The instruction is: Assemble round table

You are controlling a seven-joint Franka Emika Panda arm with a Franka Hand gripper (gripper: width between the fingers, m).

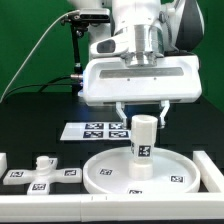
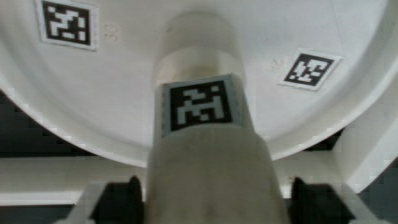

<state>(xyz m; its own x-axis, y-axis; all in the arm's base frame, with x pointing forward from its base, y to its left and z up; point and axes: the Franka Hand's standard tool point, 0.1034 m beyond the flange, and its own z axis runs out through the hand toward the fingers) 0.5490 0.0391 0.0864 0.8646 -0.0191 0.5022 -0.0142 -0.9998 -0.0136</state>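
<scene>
The large round disc (image 1: 100,176) lies flat on the black table at the front. The short thick cylinder leg (image 1: 145,140) stands upright at its middle, a tag on its side. My gripper (image 1: 143,116) hangs right over the leg. Its fingers straddle the top of the leg and are closed on it. In the wrist view the leg (image 2: 205,130) runs between the dark finger pads (image 2: 116,200) down to the disc (image 2: 107,90). The small cross-shaped foot (image 1: 40,168) lies on the table at the exterior view's left of the disc.
The marker board (image 1: 95,130) lies flat behind the disc. A white rail (image 1: 100,206) runs along the front edge, with raised white ends at the exterior view's left (image 1: 5,160) and right (image 1: 210,165). Dark stands and cables are at the back left.
</scene>
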